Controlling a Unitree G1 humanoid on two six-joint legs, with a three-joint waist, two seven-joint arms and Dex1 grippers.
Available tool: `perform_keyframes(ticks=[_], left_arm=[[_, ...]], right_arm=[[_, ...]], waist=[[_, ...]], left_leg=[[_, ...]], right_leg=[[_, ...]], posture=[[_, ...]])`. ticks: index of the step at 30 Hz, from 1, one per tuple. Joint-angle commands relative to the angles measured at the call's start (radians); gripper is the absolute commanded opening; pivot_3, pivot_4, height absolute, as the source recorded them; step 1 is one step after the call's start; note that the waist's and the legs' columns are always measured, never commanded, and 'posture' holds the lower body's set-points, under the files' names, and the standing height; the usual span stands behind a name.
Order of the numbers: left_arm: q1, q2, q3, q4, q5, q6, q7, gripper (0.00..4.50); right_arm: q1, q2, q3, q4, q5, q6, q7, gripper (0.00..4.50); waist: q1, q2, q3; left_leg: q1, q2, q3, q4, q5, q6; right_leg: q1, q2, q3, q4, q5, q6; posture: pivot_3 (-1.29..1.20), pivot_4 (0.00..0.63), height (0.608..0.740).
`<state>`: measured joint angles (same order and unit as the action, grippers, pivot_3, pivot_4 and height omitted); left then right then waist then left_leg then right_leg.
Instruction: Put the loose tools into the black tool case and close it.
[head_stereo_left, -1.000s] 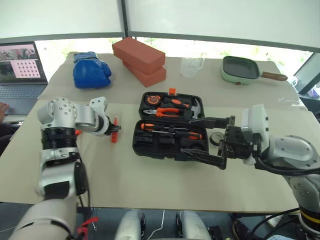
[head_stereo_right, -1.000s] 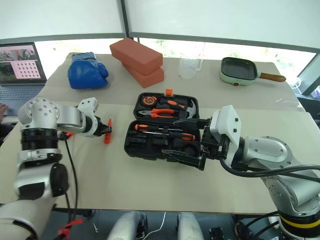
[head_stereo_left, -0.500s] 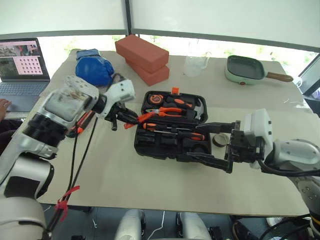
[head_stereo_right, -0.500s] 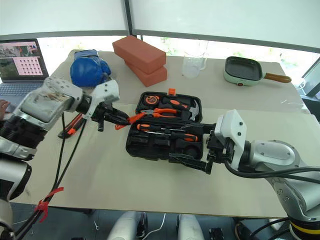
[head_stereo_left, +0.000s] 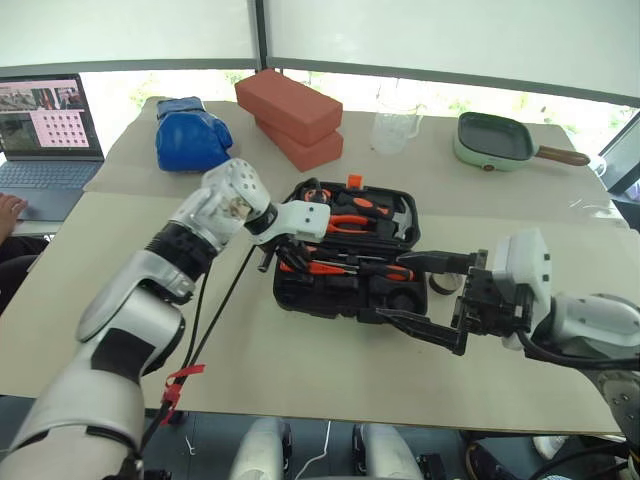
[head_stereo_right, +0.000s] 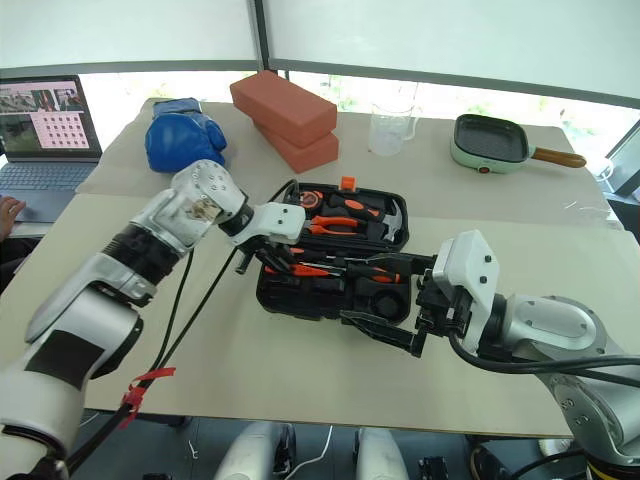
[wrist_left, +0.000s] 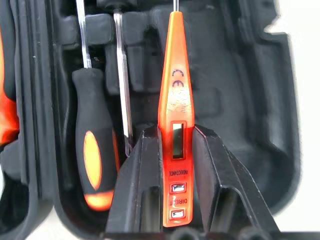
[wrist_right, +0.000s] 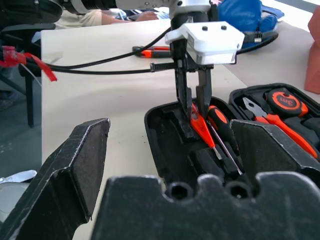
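The black tool case (head_stereo_left: 330, 296) lies open in the middle of the table. Two screwdrivers (head_stereo_left: 352, 268) rest in its front half. My left gripper (head_stereo_left: 275, 255) hangs over that half's left end, shut on the orange tester pen (wrist_left: 175, 107), whose tip points down into the recesses. My right gripper (head_stereo_left: 393, 288) stands open at the case's right front corner, nothing between its fingers. A small black tape roll (head_stereo_left: 438, 286) lies on the table behind it. An orange-and-black utility knife (wrist_right: 152, 51) lies on the table beyond the left gripper in the right wrist view.
Pliers, tape measure (wrist_right: 285, 100) and hammer sit in the case's rear half. At the back stand two red bricks (head_stereo_left: 290, 108), a blue boxing glove (head_stereo_left: 190, 135), a glass beaker (head_stereo_left: 393, 130) and a green pan (head_stereo_left: 495, 140). A laptop (head_stereo_left: 45, 130) and a person's hand (head_stereo_left: 10, 210) are far left.
My left gripper has carried the tester pen from the table left of the case to above the case's front half. The right gripper has stayed put, open.
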<state>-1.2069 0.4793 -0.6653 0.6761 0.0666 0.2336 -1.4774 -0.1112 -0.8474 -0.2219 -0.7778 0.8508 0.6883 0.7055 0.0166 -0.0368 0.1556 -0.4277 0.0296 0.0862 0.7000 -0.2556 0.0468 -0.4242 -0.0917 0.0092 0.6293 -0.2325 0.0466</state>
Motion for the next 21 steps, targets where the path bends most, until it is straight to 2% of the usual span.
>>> perform_keyframes(ticks=[1, 20, 21], left_arm=[[-0.033, -0.019, 0.041, 0.017, 0.019, 0.058, -0.024, 0.41], [0.008, -0.040, 0.040, 0.064, 0.145, 0.002, -0.051, 0.41], [0.007, -0.040, 0.046, 0.065, 0.143, 0.005, -0.052, 0.91]], right_arm=[[0.001, 0.000, -0.029, -0.039, 0.031, 0.001, -0.025, 4.50], [-0.018, 0.016, -0.001, -0.011, 0.007, -0.021, -0.057, 4.50], [-0.019, 0.018, -0.001, -0.009, 0.007, -0.022, -0.057, 4.50]], waist=[[-0.003, 0.000, 0.000], [-0.005, 0.000, 0.000], [-0.006, 0.000, 0.000]], left_leg=[[0.000, 0.000, 0.000, 0.000, 0.000, 0.000], [0.001, 0.001, -0.001, 0.000, 0.000, 0.000], [0.001, 0.001, -0.001, 0.000, 0.000, 0.000]], right_leg=[[0.000, 0.000, 0.000, 0.000, 0.000, 0.000], [0.001, 0.001, 0.001, 0.001, 0.000, 0.000], [0.001, 0.001, 0.001, 0.001, 0.000, 0.000]], posture=[[0.00, 0.150, 0.738], [0.00, 0.150, 0.738], [0.00, 0.150, 0.738]])
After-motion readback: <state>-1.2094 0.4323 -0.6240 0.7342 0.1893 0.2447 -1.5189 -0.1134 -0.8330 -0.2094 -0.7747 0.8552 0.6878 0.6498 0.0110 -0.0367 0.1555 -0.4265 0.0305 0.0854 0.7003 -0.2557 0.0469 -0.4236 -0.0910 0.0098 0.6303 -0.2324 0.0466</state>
